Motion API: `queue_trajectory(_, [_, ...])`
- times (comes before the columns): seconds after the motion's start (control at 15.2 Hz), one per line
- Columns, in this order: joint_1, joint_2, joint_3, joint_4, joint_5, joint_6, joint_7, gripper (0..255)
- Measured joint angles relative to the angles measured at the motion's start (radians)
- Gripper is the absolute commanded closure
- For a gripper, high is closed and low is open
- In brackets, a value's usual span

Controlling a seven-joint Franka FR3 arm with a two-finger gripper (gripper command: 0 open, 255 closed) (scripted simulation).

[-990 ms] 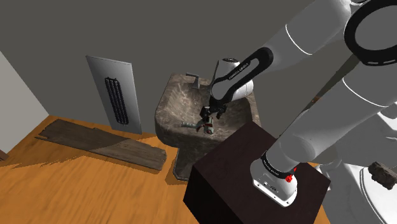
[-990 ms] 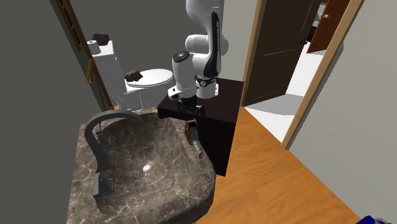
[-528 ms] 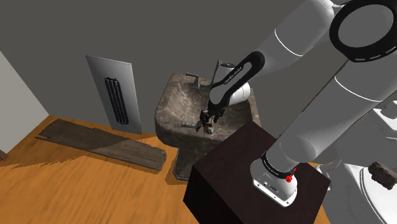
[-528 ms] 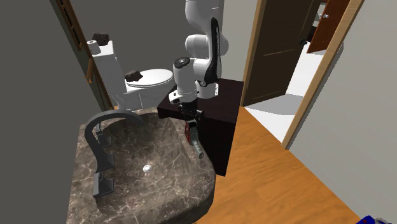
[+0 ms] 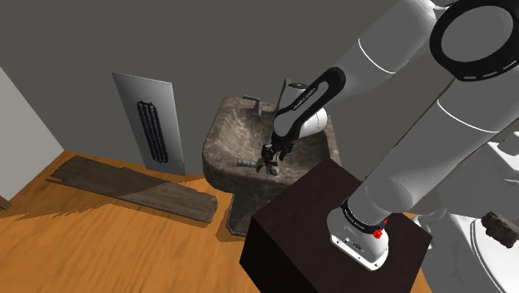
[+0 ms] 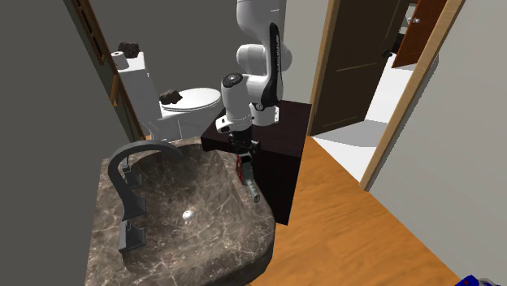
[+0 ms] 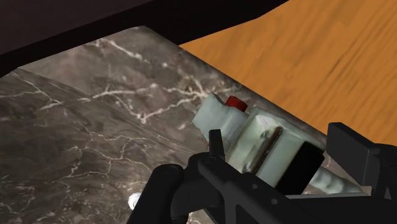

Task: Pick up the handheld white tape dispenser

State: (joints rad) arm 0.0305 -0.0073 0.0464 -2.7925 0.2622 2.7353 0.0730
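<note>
Shoulder view: looks down past a dark box stand (image 5: 320, 208) at lower right, with the white arm (image 5: 399, 125) reaching up and left to a dark marbled sink (image 5: 224, 137). Finds the end effector (image 5: 270, 161) low over the sink's near rim, right at the tape dispenser (image 5: 248, 163), a small pale piece lying on the stone. Takes in a faucet (image 5: 252, 104) at the sink's far edge, a grey vented panel (image 5: 151, 123) on the wall to the left, a dark plank (image 5: 137, 189) on the orange wood floor (image 5: 100, 250), and a white toilet (image 5: 474, 258) at lower right.

Second exterior view: faces the arm (image 6: 258, 49) across the sink (image 6: 187, 236), faucet (image 6: 130, 162) on the left. Puts the end effector (image 6: 244, 154) pointing straight down onto the red upper end of the tape dispenser (image 6: 253, 188), which lies on the sink's rim on the side next to the stand (image 6: 280, 154), pale handle toward the camera. Shows the toilet (image 6: 191, 101) behind and the floor (image 6: 349, 236) to the right.

Wrist view: looks along the black fingers (image 7: 353, 153) of the end effector (image 7: 280, 143) at the tape dispenser (image 7: 245, 130), whitish with a red knob (image 7: 236, 102), resting on the marbled rim (image 7: 95, 127) beside the floor (image 7: 318, 57). Sets one finger on each side of the body, seemingly pinching it, though contact is hard to confirm this close.
</note>
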Motion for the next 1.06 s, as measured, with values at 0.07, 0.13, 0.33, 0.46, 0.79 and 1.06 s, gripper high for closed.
queue_trajectory(0.07, [-0.002, -0.006, -0.002, 0.001, -0.005, -0.009, 0.002, 255])
queue_trajectory(0.13, [-0.003, -0.021, -0.002, -0.002, -0.01, -0.021, 0.006, 255])
queue_trajectory(0.33, [-0.007, -0.083, -0.004, -0.006, -0.033, -0.079, 0.027, 255])
queue_trajectory(0.46, [-0.01, -0.111, -0.003, -0.003, -0.044, -0.11, 0.038, 255])
queue_trajectory(0.79, [-0.016, -0.196, -0.002, 0.002, -0.067, -0.199, 0.061, 255])
queue_trajectory(1.06, [-0.023, -0.248, -0.002, 0.014, -0.08, -0.263, 0.071, 255])
